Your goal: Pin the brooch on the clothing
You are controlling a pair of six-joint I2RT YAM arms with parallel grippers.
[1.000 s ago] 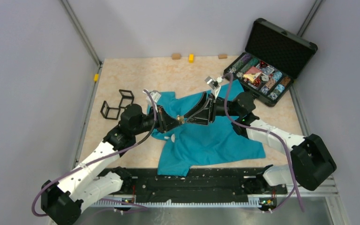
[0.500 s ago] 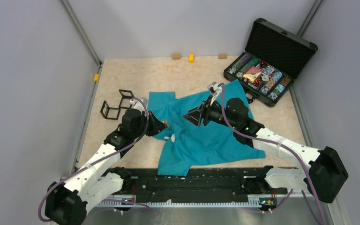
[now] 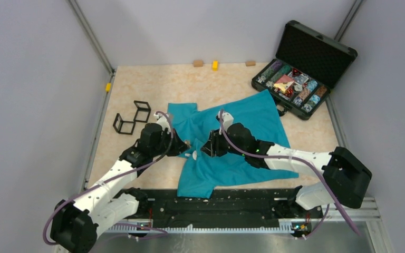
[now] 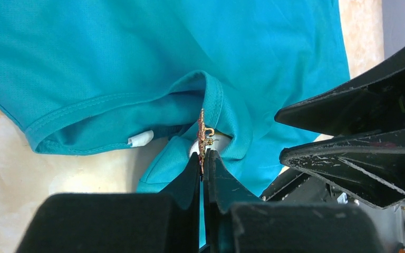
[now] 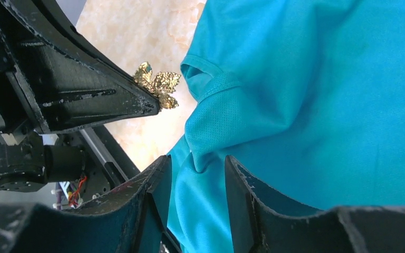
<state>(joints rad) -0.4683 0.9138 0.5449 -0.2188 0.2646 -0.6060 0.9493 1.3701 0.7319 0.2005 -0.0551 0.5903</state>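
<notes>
In the clamped left pincer (image 4: 203, 161), the brooch (image 4: 202, 134), beside the T-shirt collar (image 4: 214, 100).

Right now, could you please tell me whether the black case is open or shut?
Open: the case has its lid raised, and the trinkets inside show.

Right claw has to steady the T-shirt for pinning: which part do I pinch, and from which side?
On the T-shirt, pinch the bunched fold beside the collar band; it stands up as a ridge between the open jaws of the right claw. Come from the shirt-body side, opposite the left claw holding the brooch, leaving its pin a clear path.
</notes>
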